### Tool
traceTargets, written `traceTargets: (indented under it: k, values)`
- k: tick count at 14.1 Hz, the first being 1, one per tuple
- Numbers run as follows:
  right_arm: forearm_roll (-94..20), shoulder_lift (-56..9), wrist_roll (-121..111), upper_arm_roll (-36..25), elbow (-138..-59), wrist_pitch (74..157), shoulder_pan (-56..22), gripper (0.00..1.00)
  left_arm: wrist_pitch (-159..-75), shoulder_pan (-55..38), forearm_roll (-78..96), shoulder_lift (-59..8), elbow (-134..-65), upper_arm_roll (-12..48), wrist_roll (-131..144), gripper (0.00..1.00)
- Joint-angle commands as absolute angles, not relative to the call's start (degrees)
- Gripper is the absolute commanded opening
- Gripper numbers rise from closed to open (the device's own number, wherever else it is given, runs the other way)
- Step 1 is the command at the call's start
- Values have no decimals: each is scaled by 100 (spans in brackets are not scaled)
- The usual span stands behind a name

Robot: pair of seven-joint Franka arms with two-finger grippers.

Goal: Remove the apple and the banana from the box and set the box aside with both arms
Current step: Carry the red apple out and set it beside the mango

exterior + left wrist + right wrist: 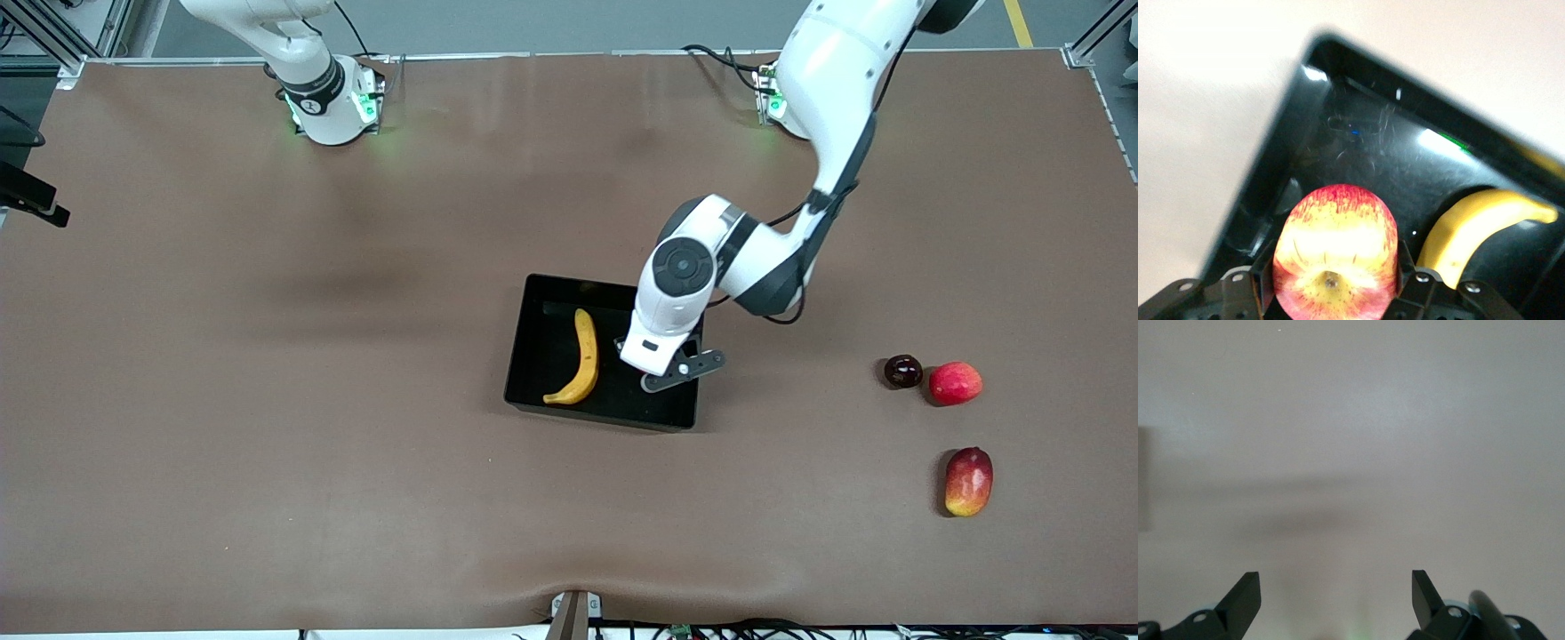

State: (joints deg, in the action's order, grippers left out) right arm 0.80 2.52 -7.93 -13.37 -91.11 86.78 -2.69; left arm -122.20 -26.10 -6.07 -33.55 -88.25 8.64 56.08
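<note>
- The left gripper (1331, 303) is above the box (533, 356), at the end of it toward the left arm, and its jaws are pinching the apple (1335, 253) from two sides, one jaw pressed against each flank.
- The apple is sitting squarely between the jaws with its stem dimple facing the wrist camera; in the front view the wrist is hiding it, so only the left wrist view is showing the grip.
- The banana (580, 358) is lying on the box floor below the jaws, on the side toward the right arm's end of the counter (267, 400), apart from the apple.
- Its long axis is running from the box wall nearer the robots' bases to the wall nearer the front camera, roughly parallel to the box's shorter walls.
- The relation the coming move is turning on, as I judge it: the apple is already inside the jaws and lifted clear of the box floor, so sideways travel toward the counter is coming next.
- The left arm is plainly the nearer one to both fruits.
- The right gripper (1336, 597) is waiting with its jaws spread wide and nothing between them, over bare counter in its own wrist view; it is showing at the left edge of the front view.
- Three other fruits (954, 383) are lying on the counter well apart from the jaws, toward the left arm's end.
</note>
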Motion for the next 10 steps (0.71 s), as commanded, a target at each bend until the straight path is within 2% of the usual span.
traceTargets:
  k: [1, 6, 10]
  values:
    - [105, 237, -765, -1274, -9070, 8648, -167, 100, -11717, -2164, -721, -2892, -8658, 870, 5091, 0]
    - [97, 237, -756, -1274, -9070, 8640, -167, 100, -11435, -987, -721, -2628, -8666, 870, 3387, 0]
    - [97, 237, -756, -1274, -9070, 8640, -176, 100, -11566, -2, -983, -2996, -8710, 879, 2330, 0]
